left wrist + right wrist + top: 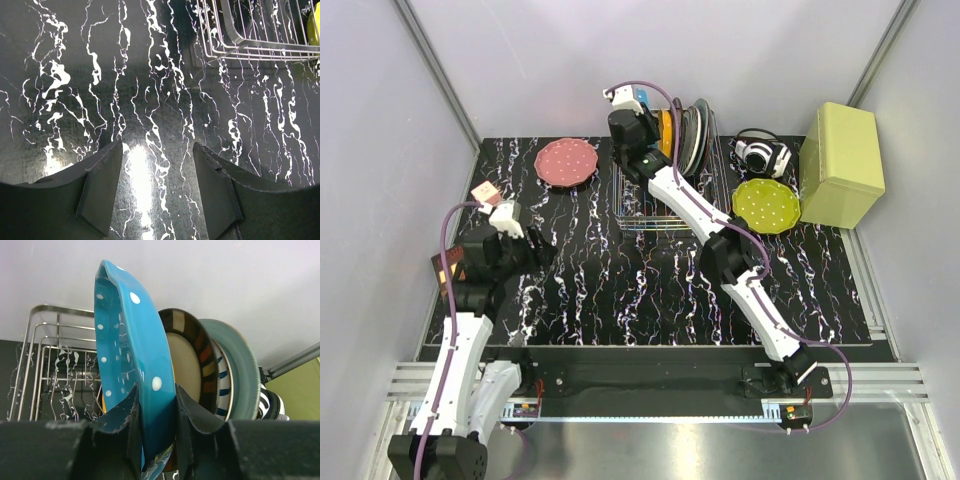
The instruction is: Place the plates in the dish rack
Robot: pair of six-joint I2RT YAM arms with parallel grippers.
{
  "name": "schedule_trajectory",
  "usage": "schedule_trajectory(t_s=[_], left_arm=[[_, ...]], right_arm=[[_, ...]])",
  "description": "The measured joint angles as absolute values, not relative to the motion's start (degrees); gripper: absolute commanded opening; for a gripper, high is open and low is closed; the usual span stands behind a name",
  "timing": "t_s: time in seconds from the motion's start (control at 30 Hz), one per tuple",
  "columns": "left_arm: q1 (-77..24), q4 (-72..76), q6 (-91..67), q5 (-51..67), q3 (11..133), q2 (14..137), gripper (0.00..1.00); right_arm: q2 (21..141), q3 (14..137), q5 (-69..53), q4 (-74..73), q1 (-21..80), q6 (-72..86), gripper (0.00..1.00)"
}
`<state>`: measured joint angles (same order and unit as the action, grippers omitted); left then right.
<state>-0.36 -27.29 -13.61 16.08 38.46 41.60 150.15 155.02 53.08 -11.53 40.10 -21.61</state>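
My right gripper (632,108) (156,390) is shut on the rim of the blue plate (130,350) (642,101), holding it on edge above the back left of the dish rack (640,215) (45,310). Close to its right an orange plate (666,130) stands in the rack. The pink plate (567,160) lies flat on the table left of the rack. The yellow-green plate (766,205) lies flat to the rack's right. My left gripper (532,250) (157,146) hovers open over bare table at the left, with the rack's corner (250,45) ahead of it.
A brown striped plate (192,340) and a grey-green plate (235,365) stand in the rack's right part. A yellow-green box (840,165) stands at the far right, with a black-and-white object (760,155) beside it. White walls close in the black marbled table (620,290).
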Motion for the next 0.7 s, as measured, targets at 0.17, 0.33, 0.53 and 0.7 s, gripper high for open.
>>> schedule_trajectory(t_s=[0.17,0.33,0.53,0.7], left_arm=[[0.38,-27.2,-13.8,16.25,37.87,41.63,0.63],[1.04,-26.81,-14.0,16.29,37.85,41.8,0.63],[1.04,-26.41,-14.04,16.45,37.85,42.26,0.63],[1.15,-26.35,-14.02,16.53,37.82,42.24,0.63]], right_arm=[[151.46,154.98,53.12,-10.72,40.1,-23.07,0.0],[151.48,154.98,53.65,-7.92,40.1,-24.27,0.0],[151.96,154.98,55.68,-5.1,40.1,-25.71,0.0],[153.4,154.98,56.58,-4.29,40.1,-25.78,0.0]])
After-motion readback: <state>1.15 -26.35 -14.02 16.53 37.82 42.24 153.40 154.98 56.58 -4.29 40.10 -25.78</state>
